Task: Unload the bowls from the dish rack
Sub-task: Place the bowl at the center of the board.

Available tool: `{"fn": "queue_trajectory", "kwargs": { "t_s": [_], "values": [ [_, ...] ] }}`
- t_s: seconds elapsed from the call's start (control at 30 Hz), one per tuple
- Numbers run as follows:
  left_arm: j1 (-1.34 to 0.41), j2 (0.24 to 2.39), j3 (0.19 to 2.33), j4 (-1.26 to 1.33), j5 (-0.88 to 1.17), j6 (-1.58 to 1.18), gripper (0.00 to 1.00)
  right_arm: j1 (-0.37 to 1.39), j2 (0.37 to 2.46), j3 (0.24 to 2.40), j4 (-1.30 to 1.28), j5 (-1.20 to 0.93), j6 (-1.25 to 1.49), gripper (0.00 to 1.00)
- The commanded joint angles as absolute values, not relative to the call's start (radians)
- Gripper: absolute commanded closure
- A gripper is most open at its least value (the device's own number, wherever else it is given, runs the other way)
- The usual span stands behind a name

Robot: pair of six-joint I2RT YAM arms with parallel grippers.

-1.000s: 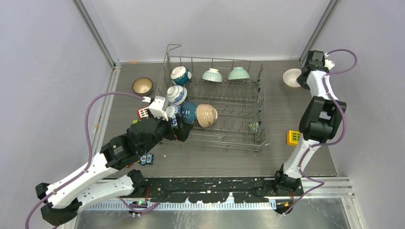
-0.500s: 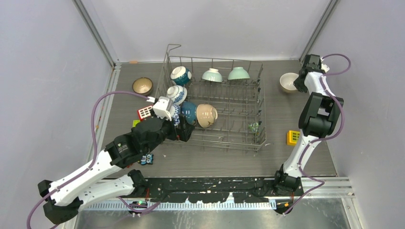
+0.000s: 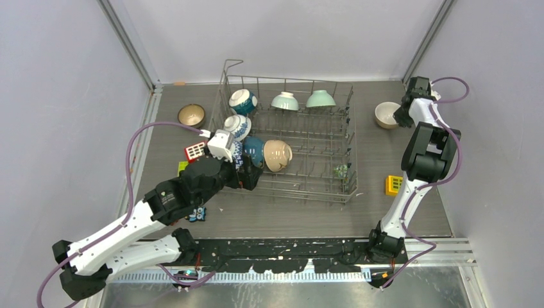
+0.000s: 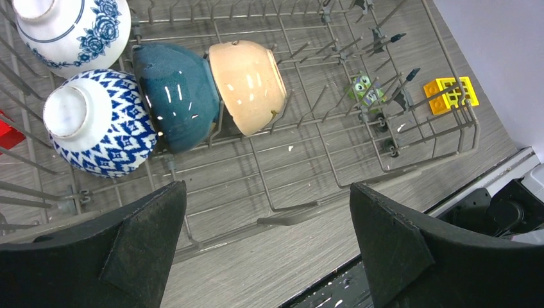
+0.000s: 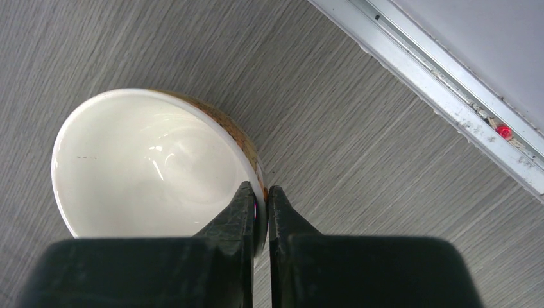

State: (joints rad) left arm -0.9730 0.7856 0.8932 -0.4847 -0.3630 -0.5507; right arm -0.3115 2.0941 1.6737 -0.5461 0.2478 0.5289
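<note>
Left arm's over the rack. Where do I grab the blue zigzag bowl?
Probably its white foot ring, coming from above on the near-left side: the zigzag bowl lies tipped with the foot up, its rim hidden, and the teal bowl crowds its right flank.

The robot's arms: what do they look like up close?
The left arm and right arm are chains of white tubes and chunky black joints, each trailed by a looping purple cable. The left claw and right claw each have two flat black wedge-shaped fingers.
</note>
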Motion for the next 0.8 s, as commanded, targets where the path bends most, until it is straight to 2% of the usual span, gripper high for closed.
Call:
{"fn": "queue_trajectory", "kwargs": {
  "t_s": [0.0,0.37,0.43,0.57,0.77],
  "values": [
    [-0.971,0.786,0.890,-0.431,-0.364,-0.566,0.00,-0.318,2.079,1.723,-0.487,0.235,0.552,0.88],
    [-0.971,0.777,0.889,-0.443,-0.364,-0.578,0.00,-0.331,2.069,1.697,-0.495,0.231,0.549,0.75],
    [-0.971,0.775,0.888,-0.444,-0.364,-0.581,0.00,-0.335,2.064,1.691,-0.497,0.230,0.549,0.69],
    [-0.971,0.770,0.888,-0.446,-0.364,-0.587,0.00,-0.339,2.049,1.678,-0.498,0.236,0.548,0.48],
    [-0.971,0.757,0.891,-0.458,-0.358,-0.589,0.00,-0.341,1.978,1.659,-0.507,0.261,0.569,0.30]
  ]
}}
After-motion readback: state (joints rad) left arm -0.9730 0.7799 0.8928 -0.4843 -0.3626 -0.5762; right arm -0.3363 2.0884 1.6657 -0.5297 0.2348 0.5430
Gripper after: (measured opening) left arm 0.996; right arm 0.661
